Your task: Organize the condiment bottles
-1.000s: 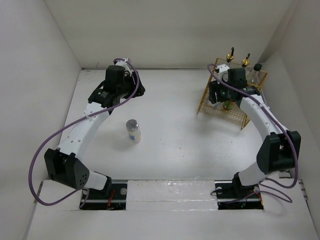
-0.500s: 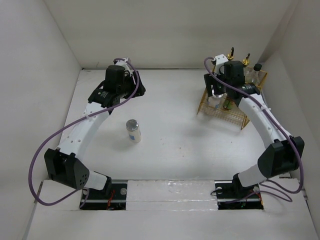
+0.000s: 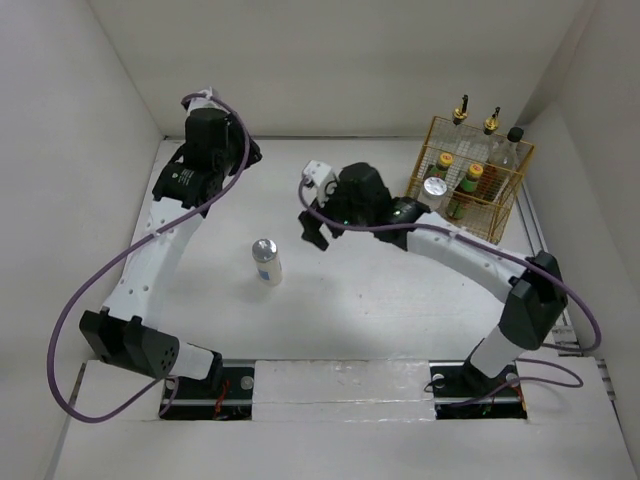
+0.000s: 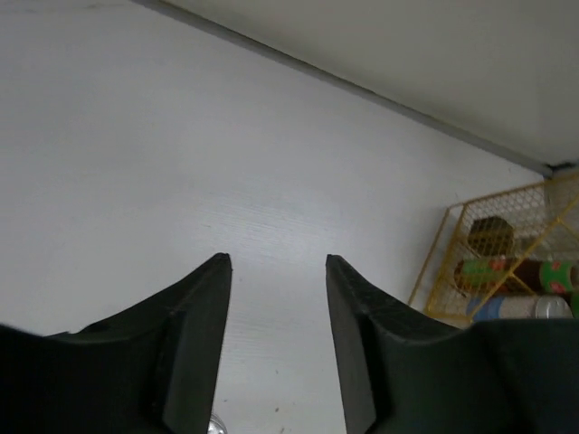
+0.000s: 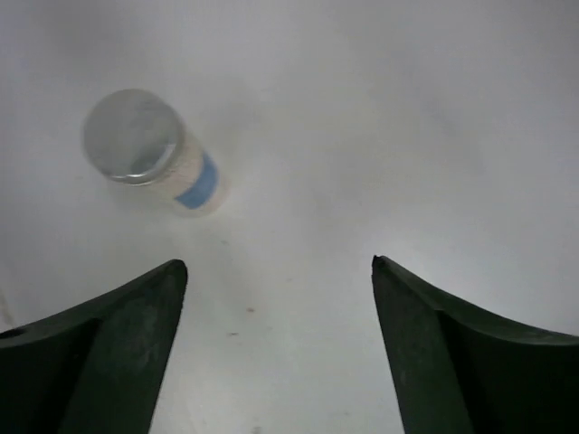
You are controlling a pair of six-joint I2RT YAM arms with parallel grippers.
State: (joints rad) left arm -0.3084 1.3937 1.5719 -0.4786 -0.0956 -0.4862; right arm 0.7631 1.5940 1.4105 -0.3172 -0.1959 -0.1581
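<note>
Well left of the yellow wire basket [image 3: 512, 200], lone shaker [image 3: 266, 262]: it stands upright on the table [image 3: 360, 300], silver top up, the only one of the seven outside the basket.
Inside the basket: gold-pourer bottles [image 3: 461, 112], black-knobbed jar [image 3: 515, 137], yellow-capped sauce bottles [image 3: 472, 180] and second shaker [image 3: 433, 190], all upright.
Right gripper [image 5: 279, 264]: it hangs above the table between the basket and the lone shaker. Its fingers are spread wide with nothing between them. In the wrist view the shaker sits off toward one finger, not centred.
Left gripper [image 4: 276, 262]: far left of the basket, near the back wall, fingers parted and empty.
Step in hand: probably reaching for the lone shaker.
Doing it well: move further from the basket until the silver top sits midway between the fingers. Descend straight, close on the body below the cap, and lift without tilting.
Free slot in the basket: cannot tell from here.
</note>
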